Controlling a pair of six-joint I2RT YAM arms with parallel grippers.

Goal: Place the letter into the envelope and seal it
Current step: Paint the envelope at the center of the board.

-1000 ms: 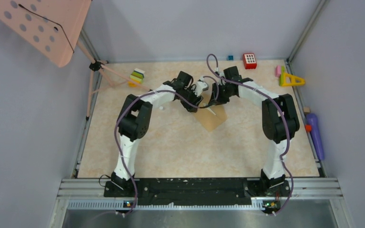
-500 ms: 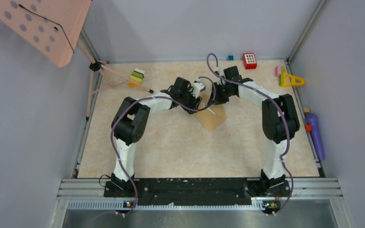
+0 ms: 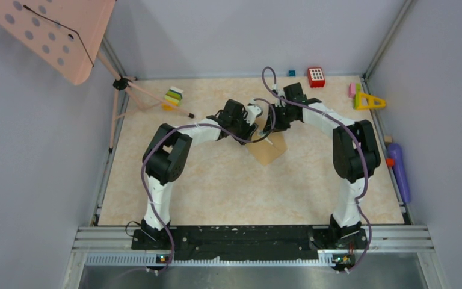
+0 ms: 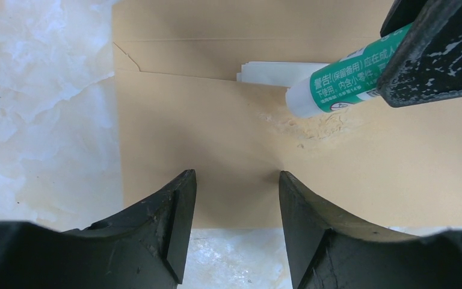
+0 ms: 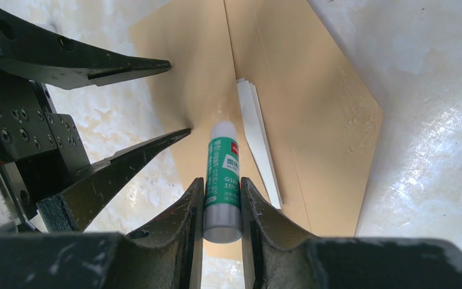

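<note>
Envelope [image 4: 216,150] lies flat on the table [image 3: 216,180], directly under my left gripper [image 4: 236,177], whose fingers stand spread and empty over its near edge. Its long axis runs crosswise to those fingers, and the open flap [image 5: 337,120] lies on the far side, beyond the fold. My right gripper [image 5: 221,183] is pinching a glue stick [image 5: 221,147], tip down on the envelope body just short of the mouth, beside a rough pale smear [image 4: 313,123]. The letter [image 4: 277,72] shows a white edge outside the mouth. I judge that folding the flap falls to the left hand, which is free and just as close. The flap's point is cut off in the left wrist view, and from above both grippers cover only part of the mouth. I cannot tell whether the tip touches paper.
</note>
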